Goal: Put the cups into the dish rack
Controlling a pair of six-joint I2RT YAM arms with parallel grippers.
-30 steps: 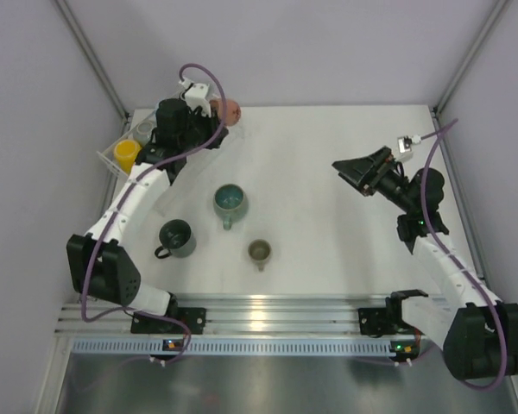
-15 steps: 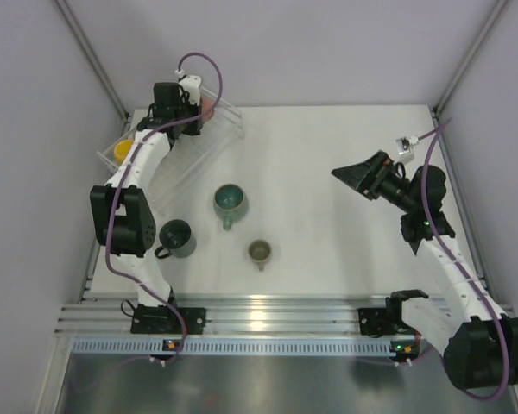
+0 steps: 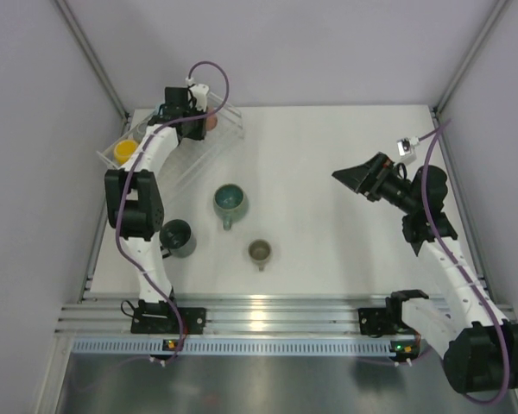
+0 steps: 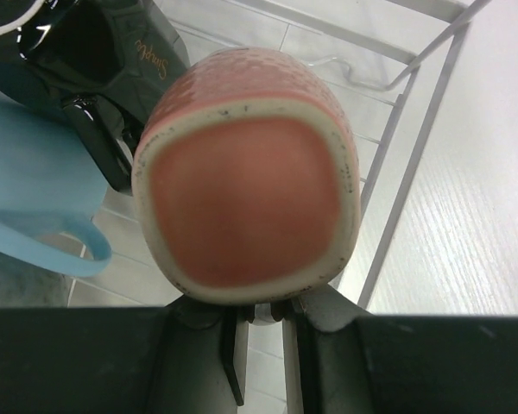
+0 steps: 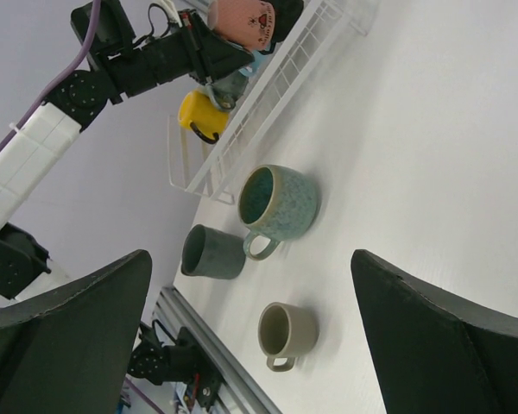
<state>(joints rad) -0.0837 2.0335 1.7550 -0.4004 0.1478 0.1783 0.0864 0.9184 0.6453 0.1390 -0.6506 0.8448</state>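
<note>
- Left gripper (image 4: 263, 317) is closed on the salmon pink cup (image 4: 246, 203). The cup's base faces the wrist camera, and the dark fingers (image 4: 231, 349) pinch it at its lower edge.
- That cup is held inside the thin bars of the clear dish rack (image 3: 233, 126), toward its right-hand end. The rack lies at the far left corner of the worktop (image 3: 345, 259).
- Just beside the held cup in the rack are a light blue cup (image 4: 26, 185) and a glossy black cup (image 4: 95, 52). The three are crowded together.
- A yellow cup (image 3: 125, 152) sits at the rack's left end, apart from that cluster.
- Three cups stand on the open worktop, outside the rack and apart from one another.
- These are a teal mug (image 3: 230, 200) with its handle toward the arms, a dark green mug (image 3: 176, 237) close to the left arm, and a small olive cup (image 3: 259, 251) nearer the arm bases.
- Right gripper (image 3: 354, 175) hangs over the right side of the worktop with its jaws spread wide and nothing between them. It is well apart from every cup.
</note>
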